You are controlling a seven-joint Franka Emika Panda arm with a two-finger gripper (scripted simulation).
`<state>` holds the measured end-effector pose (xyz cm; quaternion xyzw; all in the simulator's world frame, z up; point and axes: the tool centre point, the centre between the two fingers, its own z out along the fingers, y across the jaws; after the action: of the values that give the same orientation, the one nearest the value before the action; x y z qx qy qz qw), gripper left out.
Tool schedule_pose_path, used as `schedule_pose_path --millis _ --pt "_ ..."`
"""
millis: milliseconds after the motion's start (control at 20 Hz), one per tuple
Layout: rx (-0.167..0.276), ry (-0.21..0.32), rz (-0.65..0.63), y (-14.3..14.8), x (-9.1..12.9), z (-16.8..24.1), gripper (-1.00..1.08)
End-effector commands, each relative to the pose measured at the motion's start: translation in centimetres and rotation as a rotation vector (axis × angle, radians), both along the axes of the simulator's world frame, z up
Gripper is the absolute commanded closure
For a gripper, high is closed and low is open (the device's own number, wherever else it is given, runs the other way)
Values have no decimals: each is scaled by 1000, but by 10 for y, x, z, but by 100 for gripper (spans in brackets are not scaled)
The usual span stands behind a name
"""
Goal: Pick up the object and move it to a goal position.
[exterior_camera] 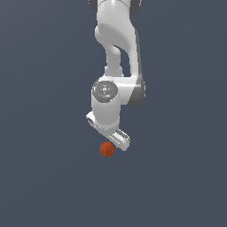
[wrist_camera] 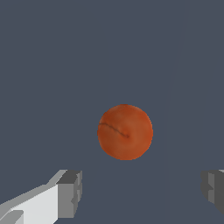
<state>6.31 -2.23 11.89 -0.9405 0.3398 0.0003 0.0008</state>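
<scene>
Here the orange ball [exterior_camera: 107,149] sits at the frame's centre, just below the white gripper [exterior_camera: 116,142], whose fingers [wrist_camera: 70,192] stand wide apart, holding nothing.

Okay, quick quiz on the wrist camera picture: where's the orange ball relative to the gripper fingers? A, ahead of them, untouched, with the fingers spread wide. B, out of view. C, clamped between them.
A: the ball sits clear of both fingers, and the gripper is open wider than the ball.
</scene>
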Motion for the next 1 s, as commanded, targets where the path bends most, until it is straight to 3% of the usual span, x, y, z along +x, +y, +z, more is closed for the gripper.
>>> schedule_pose_path --millis 0,450,950 --pt "0 0 -69 -3 5 -6 -92" --pt "-1 0 -227 -9 15 -19 -92" --pt "-2 1 -259 -11 17 -23 -92"
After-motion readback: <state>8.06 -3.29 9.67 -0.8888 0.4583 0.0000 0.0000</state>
